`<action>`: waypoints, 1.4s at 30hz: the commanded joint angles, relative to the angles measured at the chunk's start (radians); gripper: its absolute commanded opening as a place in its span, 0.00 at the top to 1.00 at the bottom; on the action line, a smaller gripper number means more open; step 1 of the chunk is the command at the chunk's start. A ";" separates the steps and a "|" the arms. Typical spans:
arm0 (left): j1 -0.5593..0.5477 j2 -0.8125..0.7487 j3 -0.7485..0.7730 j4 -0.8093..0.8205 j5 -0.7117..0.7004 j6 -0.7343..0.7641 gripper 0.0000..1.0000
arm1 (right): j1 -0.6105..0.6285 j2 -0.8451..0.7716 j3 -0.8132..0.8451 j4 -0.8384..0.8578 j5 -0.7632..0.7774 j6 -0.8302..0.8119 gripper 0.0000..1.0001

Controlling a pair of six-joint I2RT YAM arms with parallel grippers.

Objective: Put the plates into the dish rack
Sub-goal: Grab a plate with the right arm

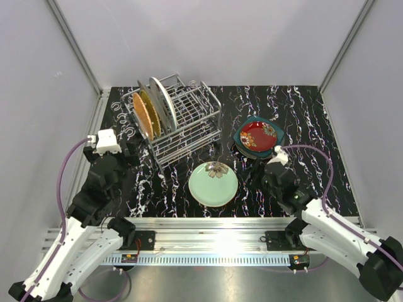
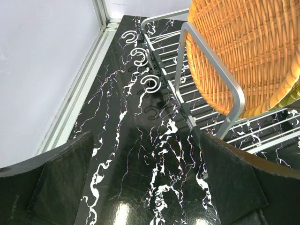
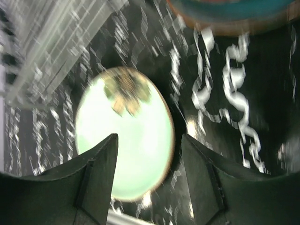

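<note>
The silver wire dish rack (image 1: 182, 119) stands at the back left. It holds the orange woven plate (image 1: 143, 117), a second plate behind it and a pale plate (image 1: 162, 104), all on edge. The orange plate fills the top right of the left wrist view (image 2: 243, 47). A pale green plate (image 1: 213, 184) lies flat at the front centre. A red patterned plate (image 1: 258, 134) lies on a dark teal plate (image 1: 242, 139) at the right. My left gripper (image 1: 129, 152) is open and empty (image 2: 146, 140) beside the rack. My right gripper (image 1: 259, 167) is open and empty (image 3: 149, 138) above the green plate's right edge (image 3: 126, 140).
The table is black marble-patterned (image 1: 302, 126), walled in white on three sides. White hooks (image 1: 119, 113) hang off the rack's left end (image 2: 151, 83). The rack's rail (image 2: 220, 70) is close to my left gripper's right finger. The right wrist view is blurred.
</note>
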 commanded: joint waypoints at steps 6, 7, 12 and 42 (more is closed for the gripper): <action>0.005 -0.024 -0.008 0.047 -0.008 0.006 0.01 | -0.013 -0.125 -0.259 0.115 -0.225 0.237 0.30; 0.005 -0.024 -0.008 0.049 -0.006 0.004 0.01 | -0.013 -0.144 -0.286 0.135 -0.227 0.253 0.29; 0.004 -0.020 -0.008 0.049 0.003 0.004 0.01 | -0.014 -0.235 -0.413 0.276 -0.271 0.337 0.28; 0.007 -0.015 -0.008 0.051 0.015 0.006 0.01 | -0.014 1.044 -0.367 1.395 -0.394 0.437 0.43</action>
